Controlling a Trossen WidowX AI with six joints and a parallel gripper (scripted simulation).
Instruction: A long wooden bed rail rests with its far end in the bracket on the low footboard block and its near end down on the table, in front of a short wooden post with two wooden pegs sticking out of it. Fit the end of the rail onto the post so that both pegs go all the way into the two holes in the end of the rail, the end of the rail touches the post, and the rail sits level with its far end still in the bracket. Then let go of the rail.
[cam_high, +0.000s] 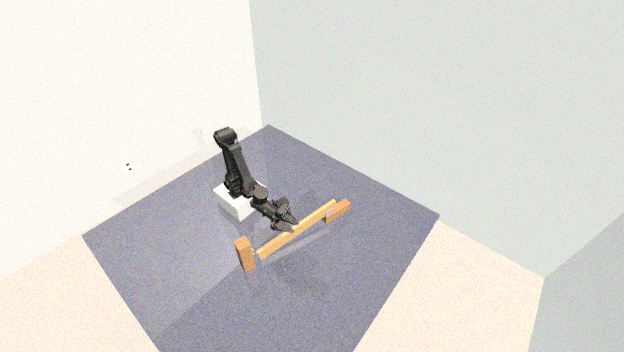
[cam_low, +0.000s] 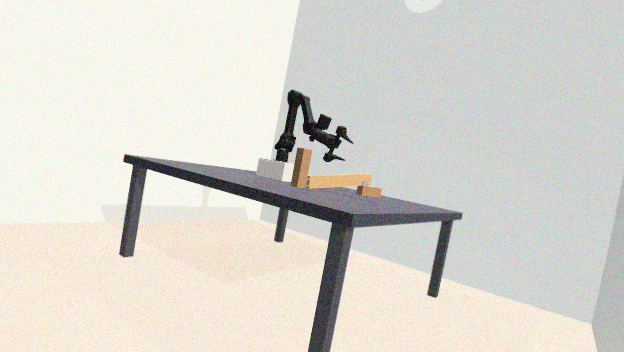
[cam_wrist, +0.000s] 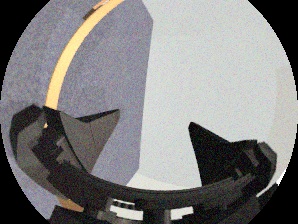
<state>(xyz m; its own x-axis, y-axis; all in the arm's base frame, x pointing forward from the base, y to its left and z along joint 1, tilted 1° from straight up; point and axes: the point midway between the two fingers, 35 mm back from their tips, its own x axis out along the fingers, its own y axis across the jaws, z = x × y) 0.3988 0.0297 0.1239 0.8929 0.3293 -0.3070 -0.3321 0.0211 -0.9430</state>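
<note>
The long light wooden rail (cam_high: 274, 246) (cam_low: 340, 181) (cam_wrist: 62, 65) slopes, its near end low in front of the post (cam_high: 245, 255) (cam_low: 301, 168). A narrow gap with pale pegs (cam_high: 253, 251) shows between post and rail end in the top view. The rail's far end is raised, beside the small grey bracket (cam_high: 329, 213) (cam_low: 365, 184) on the footboard block (cam_high: 337, 212) (cam_low: 370, 191); how it sits there is too small to tell. My gripper (cam_high: 295, 227) (cam_low: 349, 151) (cam_wrist: 156, 119) is wide open and empty, tilted downward, above the rail's middle part and not touching it.
The arm stands on a white base block (cam_high: 240, 209) (cam_low: 274, 169) behind the rail, on the dark table (cam_high: 200, 285) (cam_low: 240, 187). The upright post stands taller than the rail at its near end. Pale walls rise behind the table.
</note>
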